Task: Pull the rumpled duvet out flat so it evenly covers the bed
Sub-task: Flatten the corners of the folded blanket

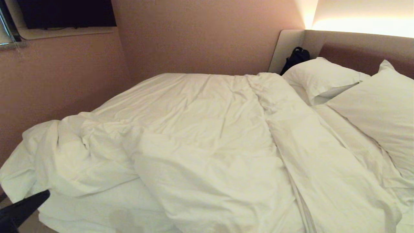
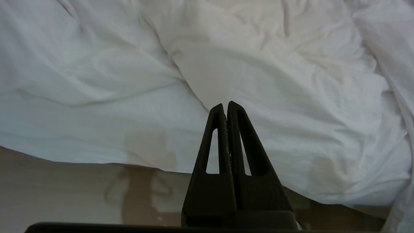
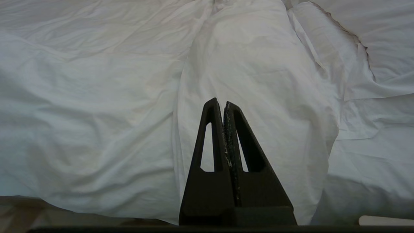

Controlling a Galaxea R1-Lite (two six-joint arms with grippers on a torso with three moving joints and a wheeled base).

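**Bunched duvet on the bed**

The bed (image 1: 97, 213) fills the room. One puffy white duvet (image 1: 200, 139) lies on it, bunched at the near left corner. Only the head view shows two pillows (image 1: 323, 79) and a black bag (image 1: 296, 58). Left gripper (image 2: 225, 105) and right gripper (image 3: 220, 103) hover with jaws closed, empty.

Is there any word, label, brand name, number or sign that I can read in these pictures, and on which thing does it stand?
None: no readable text in any view.
Puffy white creased duvet: plain, no tag shown.
Plump white pillows: plain.
Dark wall-mounted screen: no logo visible.
Small black bag by the padded beige headboard: any marking is too small to tell.
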